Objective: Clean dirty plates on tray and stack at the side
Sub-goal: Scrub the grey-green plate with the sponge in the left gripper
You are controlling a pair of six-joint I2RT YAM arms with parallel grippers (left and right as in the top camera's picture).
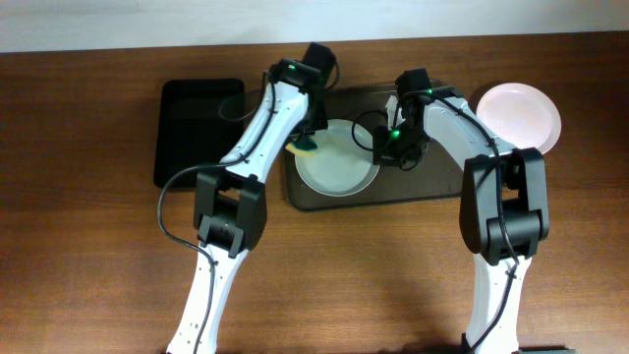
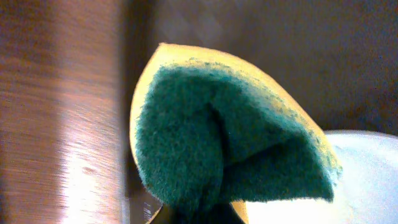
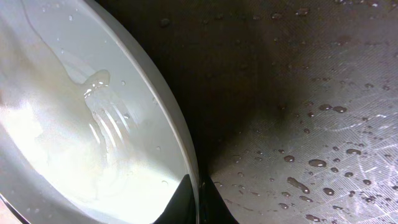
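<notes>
Two plates in view, one white, one pale pink. Plate (image 1: 339, 169) sits inside the brown-grey tray (image 1: 432, 187), in its left half, w/ the tray's right half bare and wet: droplets show all over it in the right wrist view. Second plate (image 1: 518, 116) lies on the table (image 1: 88, 265) just off the tray's far-right corner, looks faintly pinkish from overhead; can't tell if it touches the tray rim. L gripper (image 1: 307, 140) is clamped shut on a sponge (image 2: 230, 149), which is folded over on itself, green scrub side facing the wrist cam, yellow foam showing along the edge. From overhead the sponge is at the plate's left rim, at or just above it; contact not clear. In the left wrist view the plate edge shows bottom right, below the sponge, w/ dark tray behind and wood table on the left. R gripper (image 1: 386, 149) is at the plate's right rim, jaws closed; in the right wrist view dark fingertips (image 3: 186, 202) sit right at the rim edge, so it reads as a pinch on the rim. Plate surface in that view is wet, w/ a streak of milky liquid pooled near the middle. Can't tell if the plate is flat or tipped up. Glossy black tray (image 1: 200, 133) sits on the table left of the brown-grey one, small gap between them.
</notes>
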